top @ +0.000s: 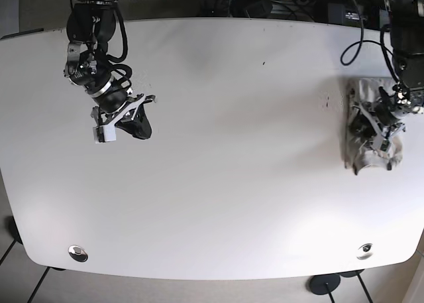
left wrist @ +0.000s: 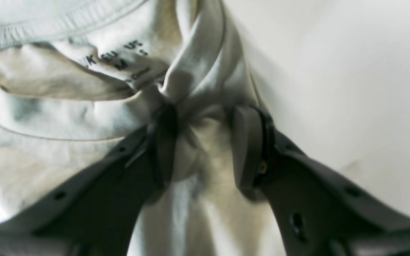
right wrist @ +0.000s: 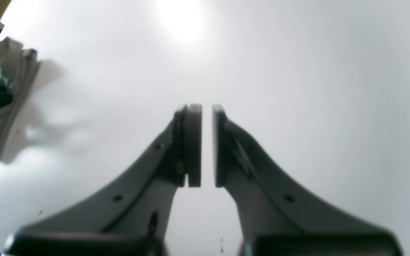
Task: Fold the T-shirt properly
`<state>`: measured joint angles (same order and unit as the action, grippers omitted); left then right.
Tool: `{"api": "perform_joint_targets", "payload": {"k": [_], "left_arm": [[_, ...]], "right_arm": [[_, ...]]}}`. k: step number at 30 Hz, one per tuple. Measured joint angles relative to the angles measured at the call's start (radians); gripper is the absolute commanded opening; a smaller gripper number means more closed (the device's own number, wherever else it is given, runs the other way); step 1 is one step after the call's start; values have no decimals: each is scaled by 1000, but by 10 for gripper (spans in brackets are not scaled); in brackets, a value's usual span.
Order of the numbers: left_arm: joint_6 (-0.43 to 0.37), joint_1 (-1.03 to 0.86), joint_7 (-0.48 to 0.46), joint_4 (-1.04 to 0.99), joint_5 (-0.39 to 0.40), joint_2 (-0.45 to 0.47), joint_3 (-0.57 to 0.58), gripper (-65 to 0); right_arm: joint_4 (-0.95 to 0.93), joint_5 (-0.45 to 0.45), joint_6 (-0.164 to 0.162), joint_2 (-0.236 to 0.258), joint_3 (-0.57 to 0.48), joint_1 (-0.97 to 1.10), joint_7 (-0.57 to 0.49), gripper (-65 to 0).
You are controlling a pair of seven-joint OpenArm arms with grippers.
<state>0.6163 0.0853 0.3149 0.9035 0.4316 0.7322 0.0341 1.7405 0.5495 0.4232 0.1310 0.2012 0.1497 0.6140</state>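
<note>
The pale grey T-shirt (top: 372, 150) lies bunched in a narrow heap near the table's right edge in the base view. My left gripper (top: 372, 121) is on top of it. In the left wrist view the left gripper (left wrist: 205, 117) is part open, its fingers apart on the T-shirt (left wrist: 66, 117), beside the collar with its printed size label (left wrist: 119, 58). My right gripper (top: 141, 126) hangs over the bare table at the far left, well away from the shirt. In the right wrist view the right gripper (right wrist: 206, 110) is empty, its pads nearly together with a thin gap. The shirt (right wrist: 9, 96) shows at that view's left edge.
The white table (top: 232, 150) fills the base view. Cables and dark equipment (top: 265, 1) lie beyond its back edge. Two round metal fittings (top: 77, 252) sit near the front edge. The shirt lies close to the table's right edge.
</note>
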Motion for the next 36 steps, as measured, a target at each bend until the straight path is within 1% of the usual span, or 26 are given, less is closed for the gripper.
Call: {"api": "perform_joint_targets", "payload": {"k": [4, 7, 11, 12, 13, 17, 18, 20, 23, 24, 26, 27, 29, 31, 32, 34, 36], "left_arm": [[67, -12, -127, -195, -9, 109, -21, -411], [81, -19, -182, -278, -32, 160, -20, -411], [84, -29, -188, -261, -68, 192, -16, -413], [84, -37, -173, -225, -77, 197, -20, -413], [84, -44, -138, -159, -90, 198, -52, -413], [84, -52, -27, 54, -72, 186, -206, -413], [84, -53, 6, 109, -75, 169, -244, -413], [72, -61, 62, 219, -93, 110, -294, -413], [89, -81, 150, 400, -90, 11, -303, -413], [89, -85, 179, 460, -101, -21, -304, -413], [88, -84, 227, 578, -192, -101, -309, -413], [85, -83, 250, 634, -246, -156, -313, -413], [82, -86, 291, 729, -370, -285, -314, -413], [92, -90, 298, 791, -472, -420, -306, -413], [92, -90, 298, 824, -536, -509, -306, -413], [91, -97, 298, 870, -617, -603, -311, -413], [86, -125, 296, 916, -665, -684, -305, -413]], "right_arm": [[41, 1, 0, -1, -4, 15, 0, -607], [60, 2, 0, 0, -5, 23, -1, -607], [63, 1, 0, 0, -5, 45, 4, -607], [63, 1, 0, 0, -5, 47, 2, -607], [63, 2, 0, 0, -5, 52, -3, -607], [70, -2, 0, 3, 1, 72, 5, -607], [80, -2, 0, 7, 2, 76, 2, -607], [103, -2, 0, 23, -1, 86, 0, -607], [112, -2, 0, 36, -2, 92, 0, -607], [112, -2, 0, 39, 3, 92, 0, -607], [111, -2, 0, 53, 12, 92, 0, -607], [111, -2, 0, 66, 10, 92, 0, -607], [111, -1, 1, 80, 7, 94, 0, -607], [110, -2, 0, 92, 8, 101, 1, -607], [110, -2, 0, 99, 8, 103, 0, -607], [110, -2, 1, 100, 3, 101, 0, -607], [110, -2, 3, 100, 4, 101, 0, -607]]}}
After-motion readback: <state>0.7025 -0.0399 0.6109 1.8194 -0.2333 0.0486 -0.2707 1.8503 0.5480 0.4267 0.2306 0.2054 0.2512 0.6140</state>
